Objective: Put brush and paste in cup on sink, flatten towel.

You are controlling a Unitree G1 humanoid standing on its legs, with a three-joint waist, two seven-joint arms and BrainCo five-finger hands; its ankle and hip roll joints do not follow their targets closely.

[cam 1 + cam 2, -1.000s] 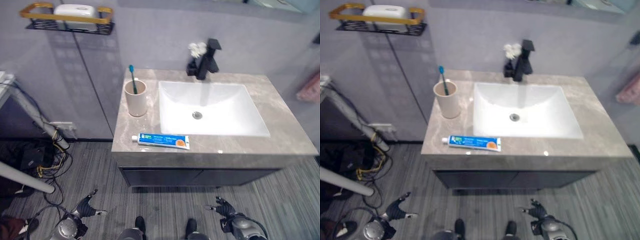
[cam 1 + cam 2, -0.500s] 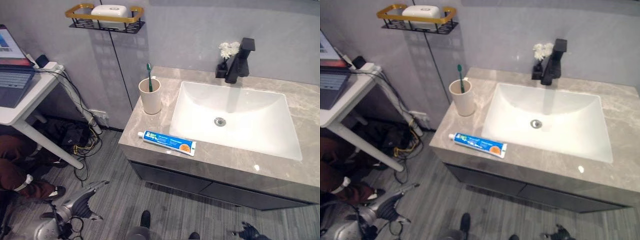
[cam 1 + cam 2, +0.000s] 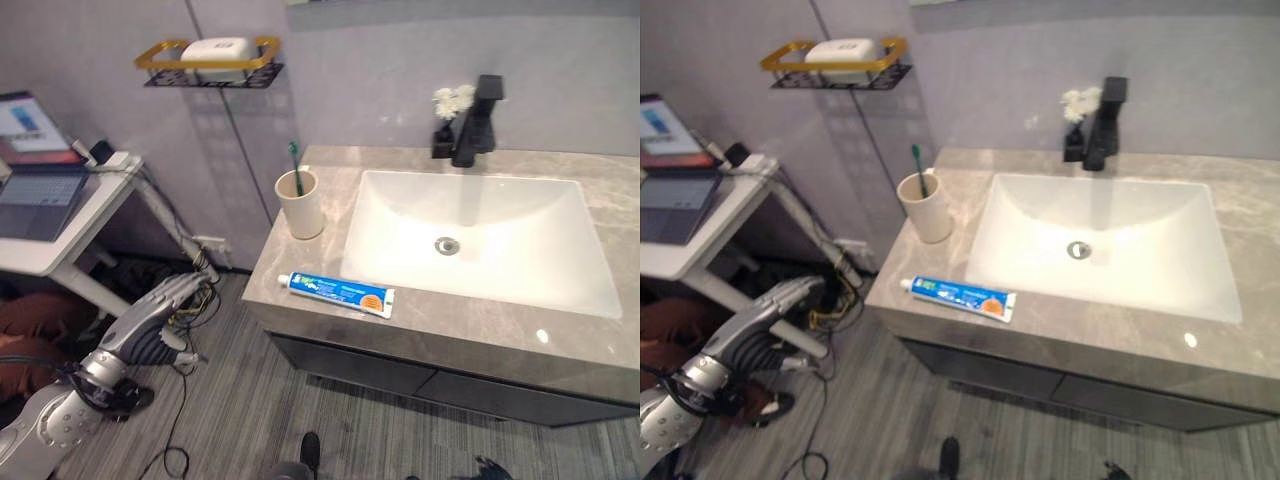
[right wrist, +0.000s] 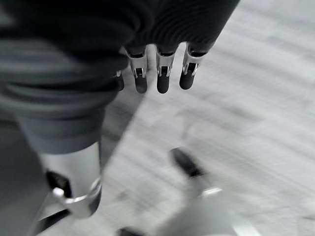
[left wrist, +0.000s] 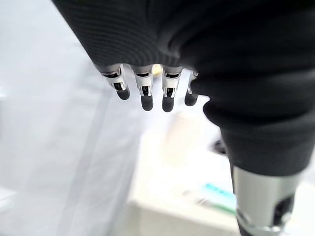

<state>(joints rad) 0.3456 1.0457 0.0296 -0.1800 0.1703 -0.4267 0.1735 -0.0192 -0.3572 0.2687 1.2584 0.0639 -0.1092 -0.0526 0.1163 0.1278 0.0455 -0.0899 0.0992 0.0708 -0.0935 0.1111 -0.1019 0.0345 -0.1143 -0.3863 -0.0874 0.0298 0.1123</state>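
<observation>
Your left hand point(image 3: 150, 318) is raised at the left, just above counter height, over the floor point(image 3: 230, 400) and well apart from the counter point(image 3: 470, 335). Its fingers point(image 5: 143, 91) are straight and spread a little, holding nothing. Behind that hand stands a white side table point(image 3: 60, 235) with a laptop point(image 3: 35, 175) on top.

On the wall above, a black wire shelf with a gold rim point(image 3: 208, 68) carries a white soap dish point(image 3: 215, 55).

The beige cup point(image 3: 301, 203) stands upright at the counter's left end, just beside the left edge of the sink point(image 3: 480, 240). The green toothbrush point(image 3: 295, 165) stands inside the cup, bristle end up, leaning slightly.

The toothpaste tube point(image 3: 338, 293) lies flat on the counter's front strip, near the front left corner of the sink, in front of the cup and apart from it. Its white cap points left; the tube is blue and white with an orange spot toward its right end. It is not in the cup.

The sink is a white rectangular basin set into the grey stone counter, with a metal drain point(image 3: 447, 245) at its middle. Behind the basin stands a black faucet point(image 3: 476, 122), and a small bunch of white flowers point(image 3: 449, 100) sits just left of it.

Your right hand point(image 4: 98, 64) shows in its own wrist view, over the grey floor. Its fingers point(image 4: 162, 73) are straight, side by side, and hold nothing.
</observation>
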